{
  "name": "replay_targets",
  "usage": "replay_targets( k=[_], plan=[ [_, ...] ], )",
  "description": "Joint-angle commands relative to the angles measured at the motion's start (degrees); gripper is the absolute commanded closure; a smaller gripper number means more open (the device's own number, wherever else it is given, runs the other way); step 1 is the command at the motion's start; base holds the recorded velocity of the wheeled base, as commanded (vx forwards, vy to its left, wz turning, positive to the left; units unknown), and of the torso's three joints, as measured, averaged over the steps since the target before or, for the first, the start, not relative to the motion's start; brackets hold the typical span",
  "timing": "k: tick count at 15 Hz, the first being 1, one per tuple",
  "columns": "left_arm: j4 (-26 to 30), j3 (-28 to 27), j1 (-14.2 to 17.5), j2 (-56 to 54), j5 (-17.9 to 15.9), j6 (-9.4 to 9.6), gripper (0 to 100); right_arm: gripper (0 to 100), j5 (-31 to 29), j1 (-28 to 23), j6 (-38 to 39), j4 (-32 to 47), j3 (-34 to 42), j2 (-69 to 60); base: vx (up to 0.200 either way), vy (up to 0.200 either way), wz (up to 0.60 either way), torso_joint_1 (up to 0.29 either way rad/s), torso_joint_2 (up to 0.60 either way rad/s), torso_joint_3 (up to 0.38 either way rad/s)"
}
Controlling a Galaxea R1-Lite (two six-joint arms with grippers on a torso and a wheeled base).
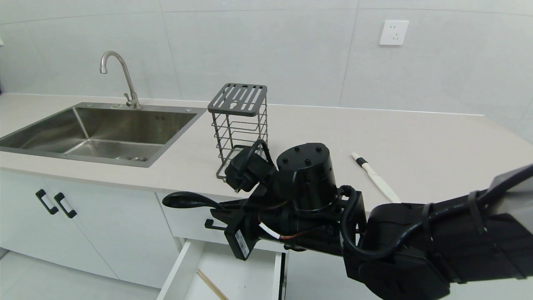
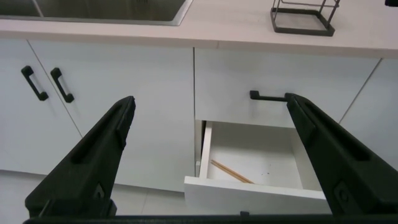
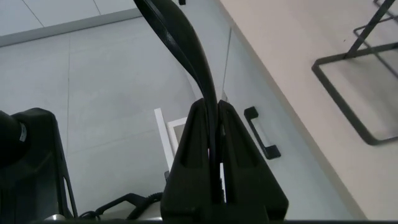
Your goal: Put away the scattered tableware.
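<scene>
**Head view.** The right gripper (image 1: 214,208) is out past the counter's (image 1: 416,137) front edge, jaws closed on the handle of a black spoon (image 1: 187,200). The spoon lies about level, bowl toward the robot's left, higher than the open drawer (image 1: 183,262). A pair of chopsticks (image 1: 212,286) lies in the drawer, near its left wall. On the counter, a wire rack (image 1: 239,121) stands upright just behind the gripper. A white knife (image 1: 374,177) lies flat to the right of the rack, apart from it. The sink (image 1: 104,129) and tap (image 1: 120,79) are at far left.

**Left wrist view.** The left gripper (image 2: 210,102) is spread wide with nothing between its fingers, facing the cabinet front. The drawer is pulled out, with the chopsticks slantwise on its floor. A black handle (image 2: 270,97) sits on the panel just above the drawer. The rack's base is on the counter above that.

**Right wrist view.** The fingers are pinched tight on the spoon's thin handle, which runs out past the fingertips in a curve. The rack's base is on the counter nearby.
</scene>
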Motion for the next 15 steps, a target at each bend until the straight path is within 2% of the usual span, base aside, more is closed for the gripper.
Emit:
replay_targets(
  k=[1,10,15],
  plan=[
    [0.07,0.0,0.01,0.07,-0.02,0.02,0,100,0.03,0.06,-0.11,-0.05,-0.02,0.17,0.0,0.0,0.0,-0.139,0.27,0.134],
    [0.07,0.0,0.01,0.07,-0.02,0.02,0,100,0.65,0.06,-0.2,0.03,-0.81,1.4,0.0,0.0,0.0,-0.238,0.47,0.224],
    [-0.01,0.0,0.01,0.07,-0.02,0.02,0,100,0.74,0.06,-0.2,1.0,-3.8,3.69,0.0,0.0,0.0,-0.248,0.44,0.184]
  ],
)
